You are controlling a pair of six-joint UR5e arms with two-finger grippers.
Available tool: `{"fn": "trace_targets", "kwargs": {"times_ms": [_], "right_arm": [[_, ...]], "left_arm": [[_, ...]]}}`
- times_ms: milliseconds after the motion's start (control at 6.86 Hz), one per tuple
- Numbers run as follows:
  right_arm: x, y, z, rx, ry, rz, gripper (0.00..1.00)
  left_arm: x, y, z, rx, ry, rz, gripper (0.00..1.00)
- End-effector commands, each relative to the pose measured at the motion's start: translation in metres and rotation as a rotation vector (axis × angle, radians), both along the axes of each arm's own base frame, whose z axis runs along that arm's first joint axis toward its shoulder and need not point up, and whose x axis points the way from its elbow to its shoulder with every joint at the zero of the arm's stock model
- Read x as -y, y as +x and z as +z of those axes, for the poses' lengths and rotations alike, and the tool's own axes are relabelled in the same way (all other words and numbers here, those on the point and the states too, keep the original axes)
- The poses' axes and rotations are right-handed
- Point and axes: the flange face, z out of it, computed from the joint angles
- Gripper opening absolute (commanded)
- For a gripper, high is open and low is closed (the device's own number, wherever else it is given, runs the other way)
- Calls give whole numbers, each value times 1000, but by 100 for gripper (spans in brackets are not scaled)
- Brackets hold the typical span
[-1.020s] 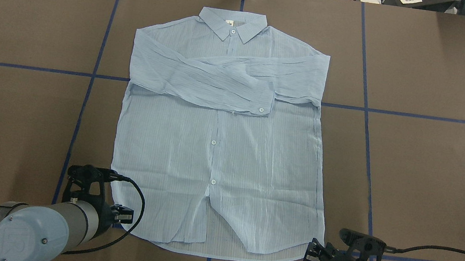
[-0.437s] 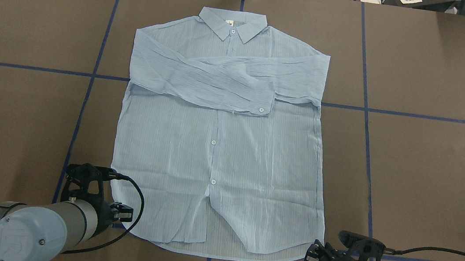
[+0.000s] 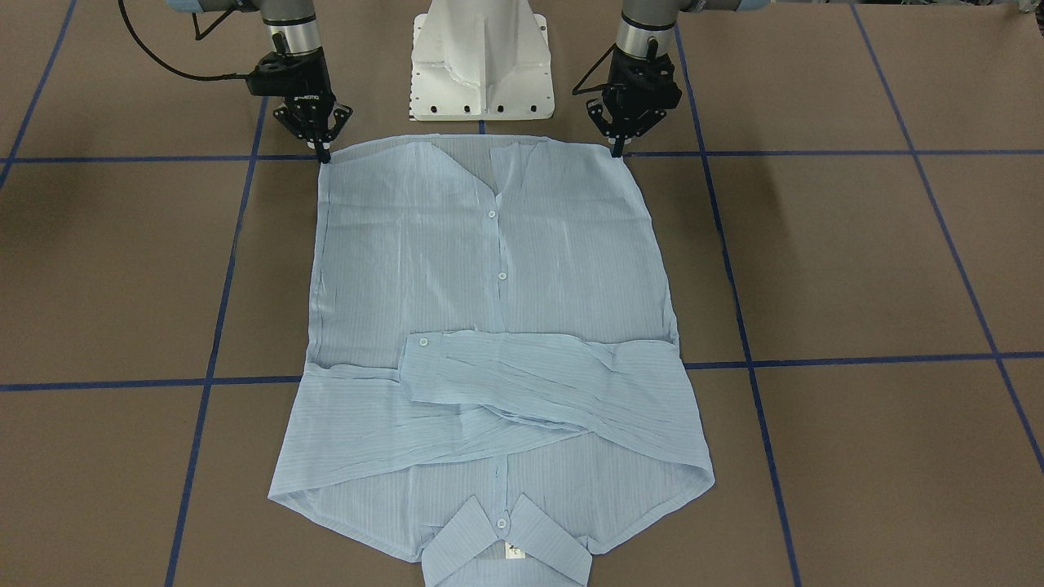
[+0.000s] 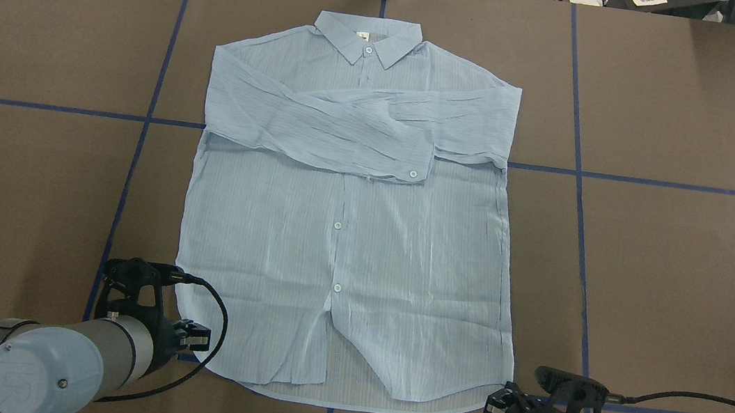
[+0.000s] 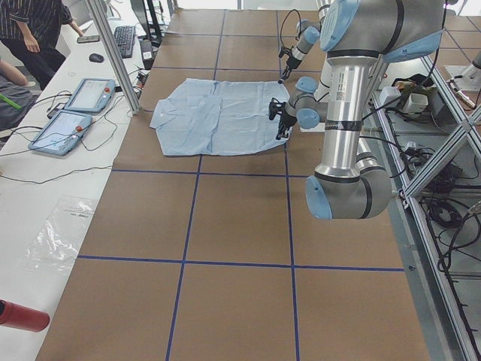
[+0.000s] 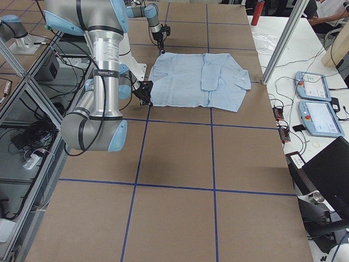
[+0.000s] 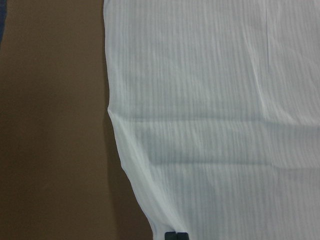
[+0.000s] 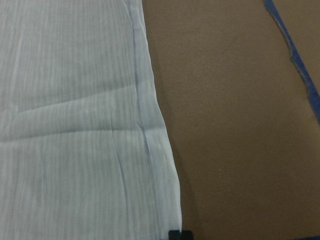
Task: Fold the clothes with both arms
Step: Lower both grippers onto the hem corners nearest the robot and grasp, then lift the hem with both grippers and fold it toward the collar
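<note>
The light blue striped shirt (image 4: 350, 232) lies flat on the brown table (image 4: 682, 273), collar far from me, both sleeves folded across the chest. In the front view the shirt (image 3: 489, 269) has its hem toward my base. My left gripper (image 3: 618, 149) is down at the hem's left corner, its fingers drawn together to a point on the cloth. My right gripper (image 3: 324, 156) stands the same way at the other hem corner. The left wrist view shows the shirt's edge (image 7: 215, 125) running to a fingertip (image 7: 176, 235); the right wrist view shows the hem (image 8: 75, 125) and a fingertip (image 8: 179, 234).
The white pedestal base (image 3: 481, 57) stands just behind the hem between my arms. Blue tape lines (image 4: 658, 182) cross the table. Brown table surface lies on both sides of the shirt. Teach pendants (image 5: 75, 105) and a person sit beyond the table's far edge.
My right gripper has shifted slightly in at the hem corner and looks drawn in tighter. My left gripper has risen a little. The shirt has not moved.
</note>
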Motion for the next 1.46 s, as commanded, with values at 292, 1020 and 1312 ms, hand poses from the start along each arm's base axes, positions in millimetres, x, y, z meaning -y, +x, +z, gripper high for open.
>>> {"fn": "trace_targets", "kwargs": {"times_ms": [292, 1020, 1312], "right_arm": [[-4, 101, -125, 38, -109, -101, 0], [-1, 182, -188, 57, -189, -168, 0], [48, 157, -194, 69, -156, -39, 0]], "left_arm": [[-15, -47, -41, -100, -17, 58, 0], [-59, -157, -127, -181, -92, 265, 0], [21, -113, -115, -94, 25, 156, 0]]}}
